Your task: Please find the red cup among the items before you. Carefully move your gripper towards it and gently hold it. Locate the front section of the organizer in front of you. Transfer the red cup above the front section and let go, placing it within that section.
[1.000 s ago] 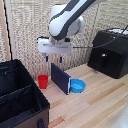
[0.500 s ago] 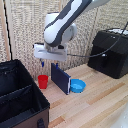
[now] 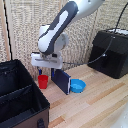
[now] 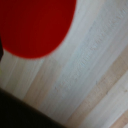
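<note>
The red cup stands upright on the wooden table, just beside the black organizer at the exterior view's left. My gripper hangs right above the cup, its fingers apart and nothing between them. In the wrist view the cup is a large blurred red shape very close to the camera, and the fingers barely show. The organizer's inner divider splits it into a far and a near compartment.
A dark blue upright panel stands close to the cup on the exterior view's right, with a blue bowl beyond it. A black boxy appliance sits at the back right. A woven screen forms the backdrop.
My gripper has moved down and toward the exterior view's left, coming over the red cup. The cup and the other things have not moved.
</note>
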